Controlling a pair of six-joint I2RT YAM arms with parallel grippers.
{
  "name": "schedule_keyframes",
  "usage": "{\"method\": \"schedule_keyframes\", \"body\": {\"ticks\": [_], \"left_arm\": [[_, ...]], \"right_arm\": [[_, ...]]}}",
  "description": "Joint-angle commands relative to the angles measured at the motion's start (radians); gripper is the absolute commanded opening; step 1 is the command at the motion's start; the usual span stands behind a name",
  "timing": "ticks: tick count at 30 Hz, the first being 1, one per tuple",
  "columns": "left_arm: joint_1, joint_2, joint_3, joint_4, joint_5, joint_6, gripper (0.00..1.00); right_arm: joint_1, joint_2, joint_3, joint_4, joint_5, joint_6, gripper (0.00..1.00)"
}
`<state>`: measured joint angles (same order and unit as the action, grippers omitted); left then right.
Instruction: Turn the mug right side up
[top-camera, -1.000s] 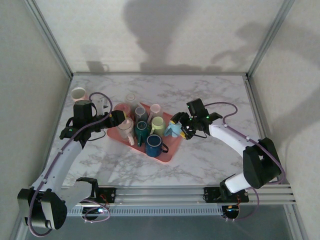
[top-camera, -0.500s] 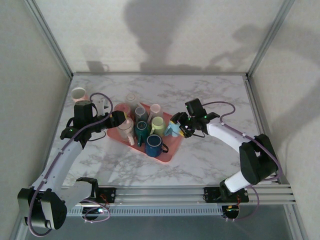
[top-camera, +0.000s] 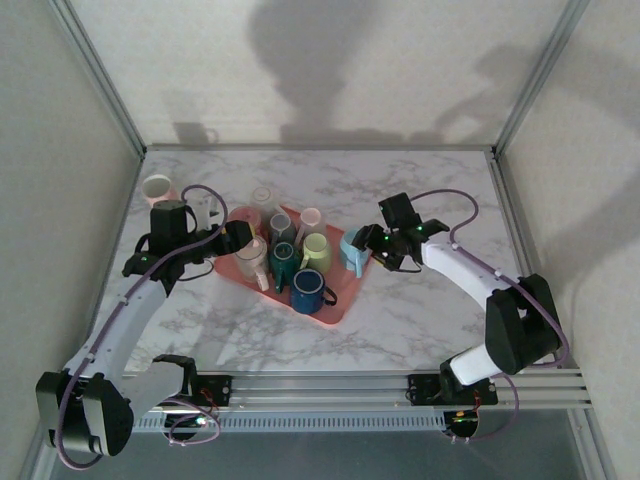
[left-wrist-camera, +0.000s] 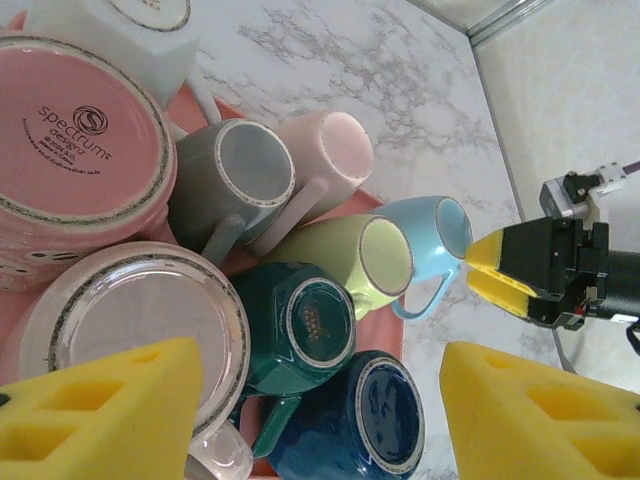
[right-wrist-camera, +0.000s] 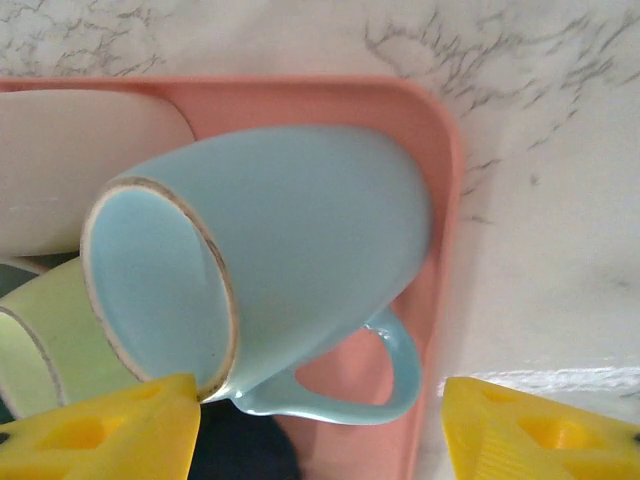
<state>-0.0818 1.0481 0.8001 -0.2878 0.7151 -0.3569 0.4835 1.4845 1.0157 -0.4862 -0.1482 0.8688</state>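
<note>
A light blue mug (right-wrist-camera: 300, 220) stands upside down at the right edge of the pink tray (right-wrist-camera: 330, 95). Its mouth faces down onto the tray and its handle points toward my right gripper (right-wrist-camera: 320, 430). That gripper is open and straddles the handle: one yellow pad touches the edge of the mug's bottom and the other stands clear over the marble. From above, the blue mug (top-camera: 352, 246) sits just left of the right gripper (top-camera: 376, 250). My left gripper (top-camera: 240, 238) hangs open over the tray's left half and holds nothing; its wrist view looks down on upturned mug bottoms.
The tray (top-camera: 336, 312) is crowded: a navy mug (top-camera: 307, 290), a teal mug (top-camera: 283, 262), a lime mug (top-camera: 316, 250) and a large pink mug (left-wrist-camera: 75, 140), among others. A white mug (top-camera: 157, 187) stands off the tray at far left. Open marble lies right of the tray.
My right gripper has drawn back to the right, and its jaws have narrowed a little. The blue mug now stands upside down slightly farther back on the tray with its bottom showing. The left arm is still.
</note>
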Motion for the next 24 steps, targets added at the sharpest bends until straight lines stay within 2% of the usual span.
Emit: {"method": "schedule_keyframes", "body": {"ticks": [1,9,12,17,24], "left_arm": [[-0.010,0.000,-0.001,0.023,0.007,-0.010,0.64],[-0.013,0.000,0.003,0.016,0.007,0.003,0.64],[-0.013,0.003,0.002,0.017,0.013,0.009,0.64],[-0.017,0.009,0.007,0.024,0.023,0.006,0.64],[-0.021,0.004,0.007,0.023,0.022,0.005,0.64]], "right_arm": [[-0.013,-0.004,0.018,-0.127,0.096,-0.136,0.64],[-0.012,-0.110,0.034,-0.141,0.029,-0.418,0.61],[-0.011,-0.134,0.022,-0.169,0.024,-0.472,0.58],[0.013,-0.121,0.017,-0.179,0.026,-0.473,0.52],[0.109,-0.019,0.107,-0.236,0.176,-0.456,0.48]]}}
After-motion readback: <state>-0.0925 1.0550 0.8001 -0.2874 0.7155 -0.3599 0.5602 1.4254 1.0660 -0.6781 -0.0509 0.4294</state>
